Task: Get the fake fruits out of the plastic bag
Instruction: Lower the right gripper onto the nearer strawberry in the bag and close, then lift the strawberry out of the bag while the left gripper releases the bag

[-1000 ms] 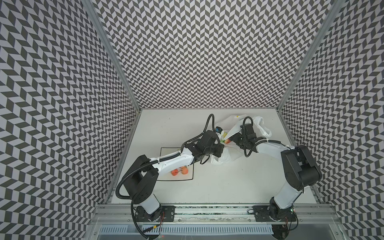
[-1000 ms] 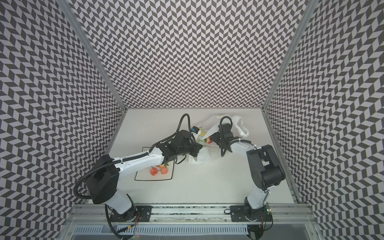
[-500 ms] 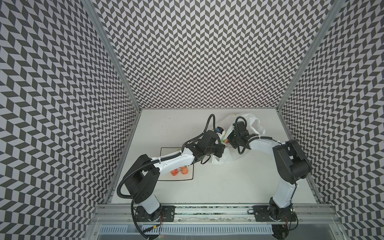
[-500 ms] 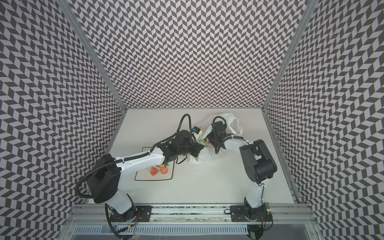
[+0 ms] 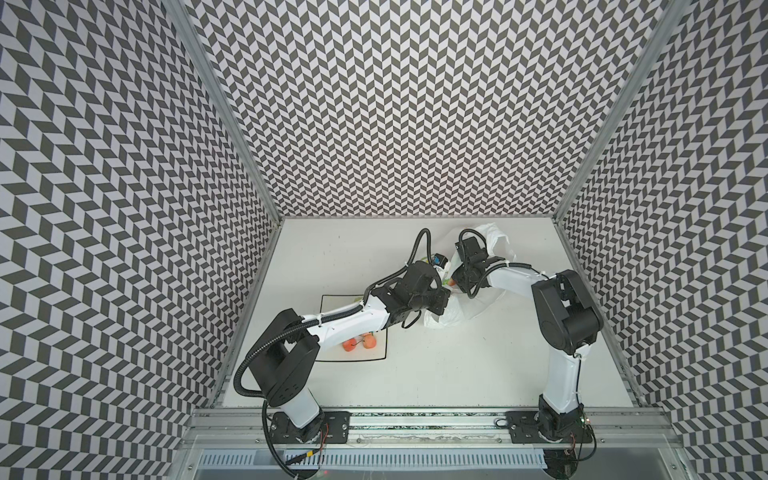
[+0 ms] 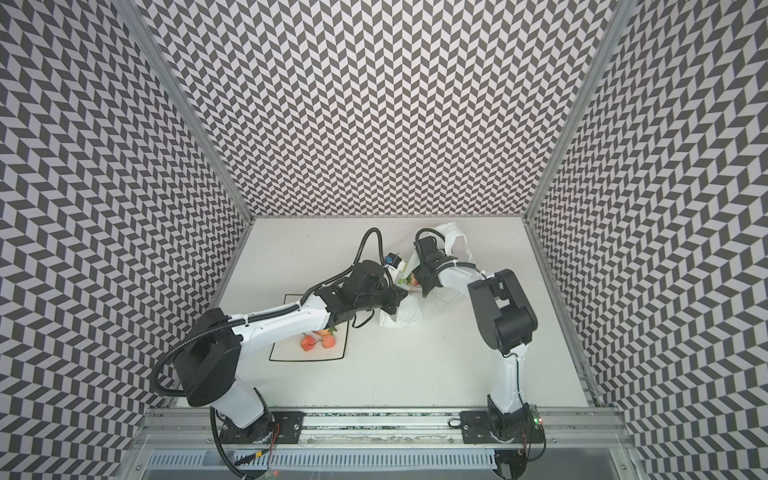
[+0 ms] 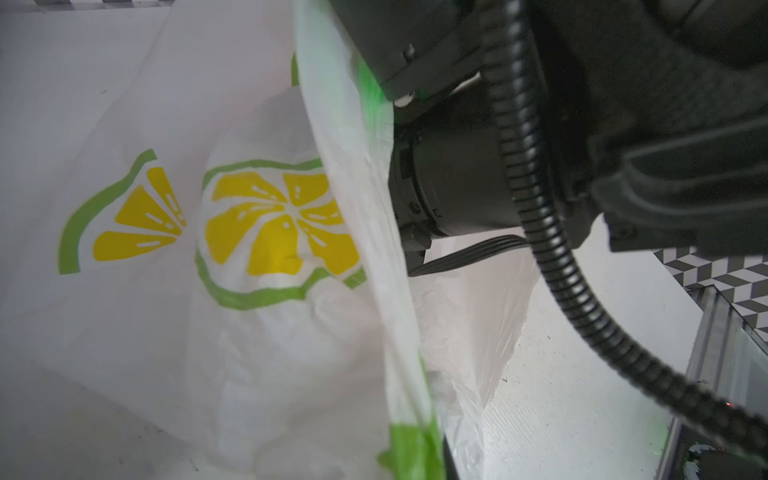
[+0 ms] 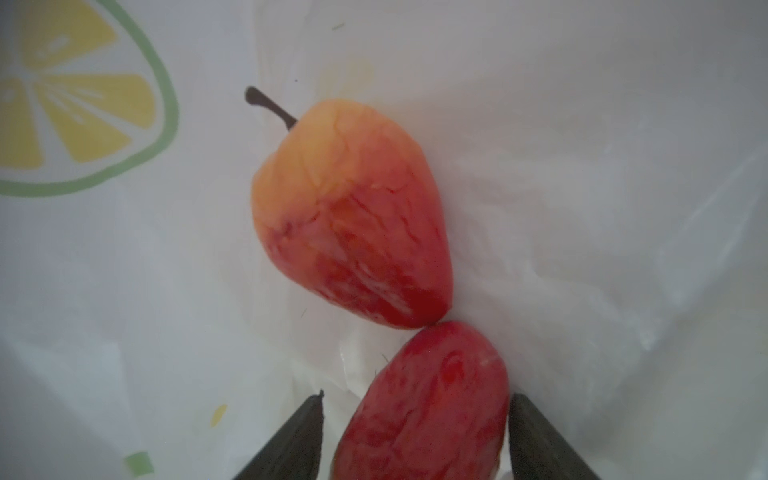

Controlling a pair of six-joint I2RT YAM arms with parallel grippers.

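left claw [image 5: 446,296] pinched shut on bag [image 5: 462,316] rim, contact hard to see. right claw [image 8: 415,400] apart, straddling red fruit [image 8: 428,374] inside, fruit half cut off.

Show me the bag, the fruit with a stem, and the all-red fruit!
plastic bag [image 7: 145,316]: left wrist view, plain white side.
stemmed fruit [image 8: 353,216]: right wrist view, its middle.
all-red fruit [image 8: 424,407]: right wrist view, its middle.

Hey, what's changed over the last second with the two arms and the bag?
The right gripper pushed deeper into the plastic bag, toward the left gripper, its elbow swinging in, and its jaws narrowed around a red fruit without clamping it yet. The left gripper stayed shut, seemingly on the bag's edge, and the orange fruits on the plate did not move.
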